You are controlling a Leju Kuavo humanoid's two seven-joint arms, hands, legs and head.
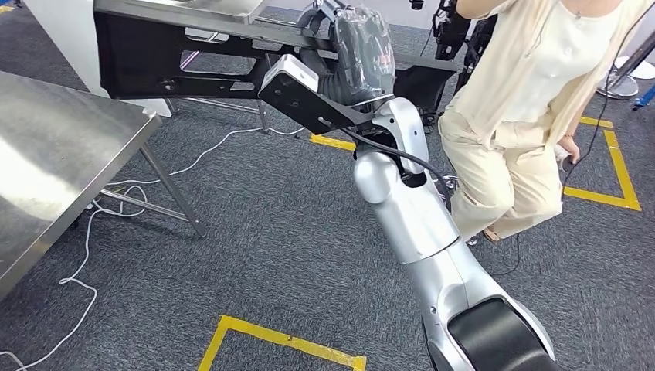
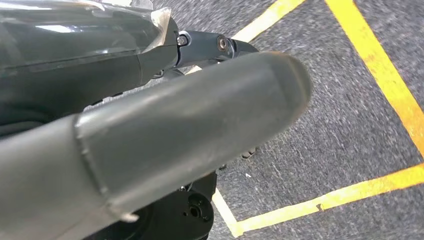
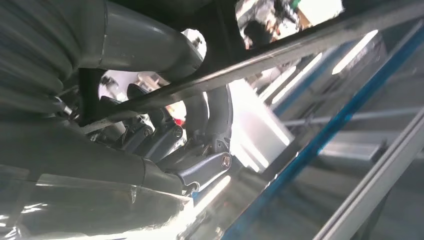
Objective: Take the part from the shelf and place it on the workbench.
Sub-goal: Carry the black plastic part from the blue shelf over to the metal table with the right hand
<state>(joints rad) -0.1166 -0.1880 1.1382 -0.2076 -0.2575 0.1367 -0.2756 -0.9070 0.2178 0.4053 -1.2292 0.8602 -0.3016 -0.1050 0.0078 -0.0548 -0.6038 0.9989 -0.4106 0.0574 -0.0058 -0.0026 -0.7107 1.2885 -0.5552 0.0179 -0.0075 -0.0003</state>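
Observation:
A long black part (image 1: 178, 69) with cut-outs hangs in the air ahead of me, reaching from the upper left to the middle of the head view. My right hand (image 1: 359, 46) grips it right of its middle, with the silver arm stretched forward. In the right wrist view the dark fingers (image 3: 215, 115) of that hand (image 3: 150, 145) curl over a thin dark edge of the part (image 3: 280, 50). The steel workbench (image 1: 54, 147) stands at my left, below the part. My left hand (image 2: 175, 135) hangs over the carpet with its thick thumb across the picture and nothing in it.
A person (image 1: 525, 116) in cream clothes stands close on the right, beside my right arm. Behind the part stands another metal table (image 1: 193, 9). A white cable (image 1: 116, 201) trails across the grey carpet by the workbench leg. Yellow tape (image 1: 278, 340) marks the floor.

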